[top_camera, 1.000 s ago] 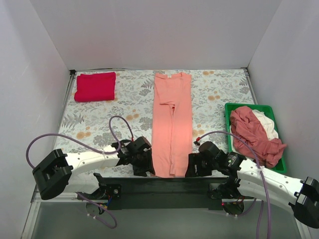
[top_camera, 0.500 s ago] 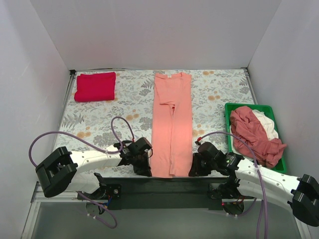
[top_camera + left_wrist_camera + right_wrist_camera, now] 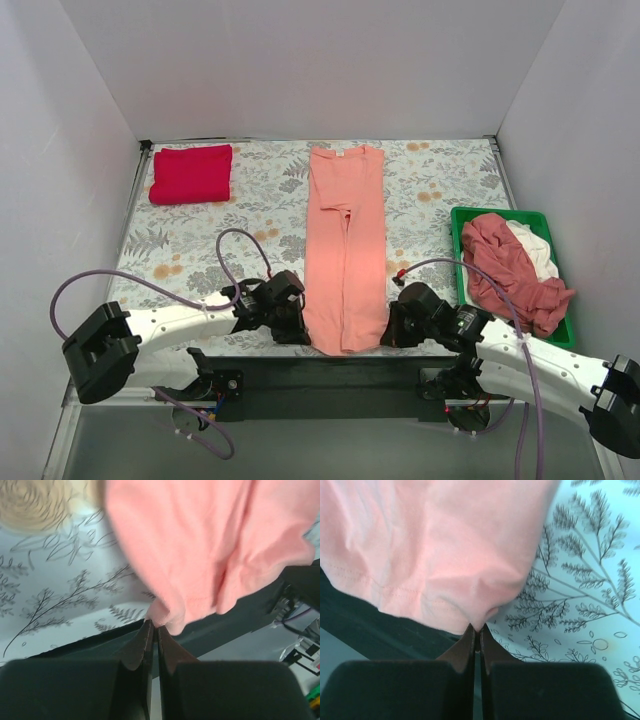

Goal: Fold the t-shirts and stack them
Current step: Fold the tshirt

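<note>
A salmon-pink t-shirt (image 3: 346, 245) lies folded into a long strip down the middle of the table, neck at the far end. My left gripper (image 3: 301, 333) is shut on its near-left hem corner, and the left wrist view shows the pink cloth (image 3: 210, 550) pinched at the tips of my left gripper (image 3: 155, 625). At the near-right hem corner my right gripper (image 3: 390, 332) is shut too, with the pink fabric (image 3: 435, 545) bunched at the tips of my right gripper (image 3: 477, 628). A folded red t-shirt (image 3: 191, 173) rests at the far left corner.
A green bin (image 3: 464, 221) at the right holds crumpled dusty-red and white garments (image 3: 515, 265). The table carries a floral cloth (image 3: 200, 240). White walls close the sides and back. A black rail (image 3: 330, 370) runs along the near edge.
Both grippers have closed on the near hem corners of the pink t-shirt. The hem is now slightly lifted and bunched at the corners.
</note>
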`<move>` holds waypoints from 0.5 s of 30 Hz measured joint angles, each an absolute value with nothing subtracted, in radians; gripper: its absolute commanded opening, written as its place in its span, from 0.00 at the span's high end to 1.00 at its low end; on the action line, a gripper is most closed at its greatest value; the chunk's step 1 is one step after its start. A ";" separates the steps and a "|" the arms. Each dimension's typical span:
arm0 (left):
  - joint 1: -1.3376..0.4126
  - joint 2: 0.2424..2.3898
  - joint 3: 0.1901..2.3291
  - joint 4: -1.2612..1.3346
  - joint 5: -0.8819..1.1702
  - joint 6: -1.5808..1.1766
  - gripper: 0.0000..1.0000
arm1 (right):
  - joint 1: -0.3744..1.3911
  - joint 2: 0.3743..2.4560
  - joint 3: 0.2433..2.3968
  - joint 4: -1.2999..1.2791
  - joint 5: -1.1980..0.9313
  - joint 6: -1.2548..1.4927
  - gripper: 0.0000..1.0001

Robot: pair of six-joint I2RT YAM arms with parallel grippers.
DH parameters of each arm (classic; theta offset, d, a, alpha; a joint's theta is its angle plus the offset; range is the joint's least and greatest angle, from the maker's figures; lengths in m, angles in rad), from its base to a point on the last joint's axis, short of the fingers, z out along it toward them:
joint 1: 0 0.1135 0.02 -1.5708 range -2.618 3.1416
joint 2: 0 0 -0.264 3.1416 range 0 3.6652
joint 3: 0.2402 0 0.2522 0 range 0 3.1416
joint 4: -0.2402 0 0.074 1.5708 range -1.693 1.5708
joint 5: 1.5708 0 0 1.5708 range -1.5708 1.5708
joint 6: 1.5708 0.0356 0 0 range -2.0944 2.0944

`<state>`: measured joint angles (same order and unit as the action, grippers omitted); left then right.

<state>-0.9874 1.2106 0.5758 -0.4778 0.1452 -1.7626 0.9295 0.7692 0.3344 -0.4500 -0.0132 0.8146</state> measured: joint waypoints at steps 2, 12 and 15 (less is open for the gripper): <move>-0.986 1.239 0.626 -0.482 0.116 -1.753 1.00 | 0.929 0.787 0.371 -0.450 0.020 0.795 0.99; -0.845 1.383 0.890 -0.463 0.052 -1.663 1.00 | 0.925 0.945 0.614 -0.437 0.219 0.695 0.99; -0.789 1.439 0.956 -0.461 0.051 -1.632 1.00 | 0.905 0.999 0.682 -0.429 0.268 0.665 0.99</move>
<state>-0.7895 1.4395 0.9562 -0.4606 0.0513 -1.6321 0.9051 0.9993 0.6819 -0.4290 0.2680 0.6651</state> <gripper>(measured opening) 0.022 0.031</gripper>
